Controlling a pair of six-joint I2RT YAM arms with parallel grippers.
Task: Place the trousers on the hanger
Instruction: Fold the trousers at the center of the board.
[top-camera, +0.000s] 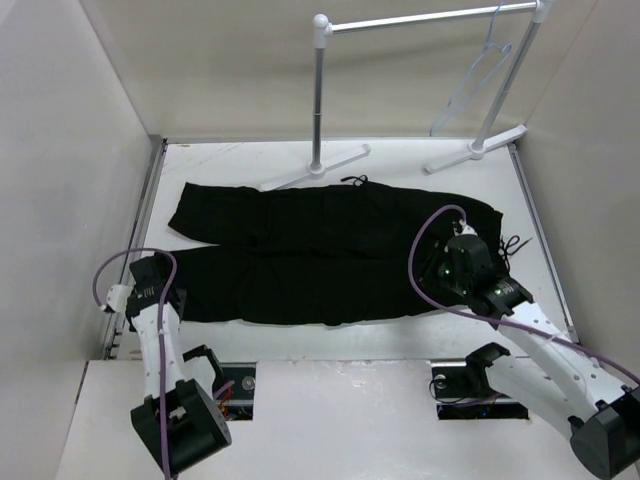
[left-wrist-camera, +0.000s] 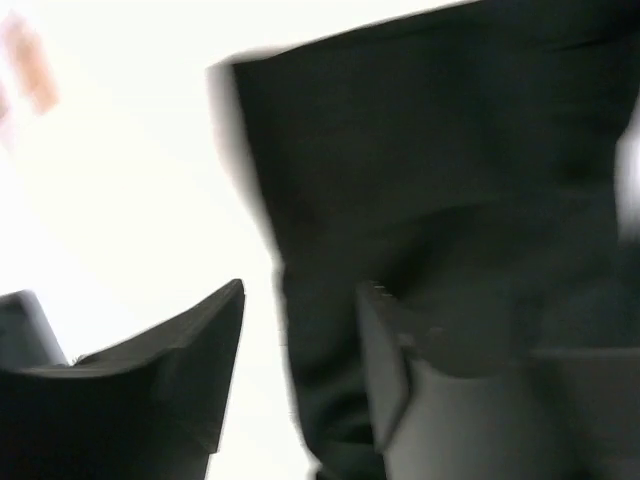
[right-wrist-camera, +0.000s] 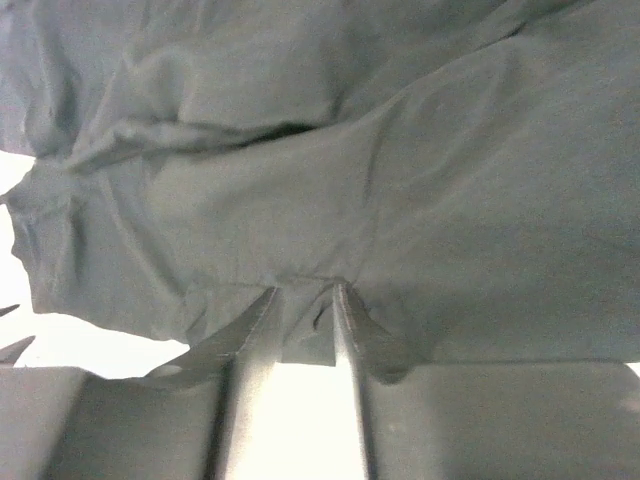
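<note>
Between the close-set fingertips of the right gripper (right-wrist-camera: 305, 295) shows a tab of waist edge from the trousers (top-camera: 320, 260), but the gripper is empty, part-open above the cloth. The left gripper (left-wrist-camera: 302, 290) stands spread, a leg's hem edge running into its gap with nothing clamped. The trousers lie flat beneath both: soft, limp, light, likely to sag and slide, so waist and hem look like sensible holds. Only the overhead view shows the hanger (top-camera: 478, 75), well beyond both grippers on the rack (top-camera: 320, 100); only the wrist views show the jaws up close
</note>
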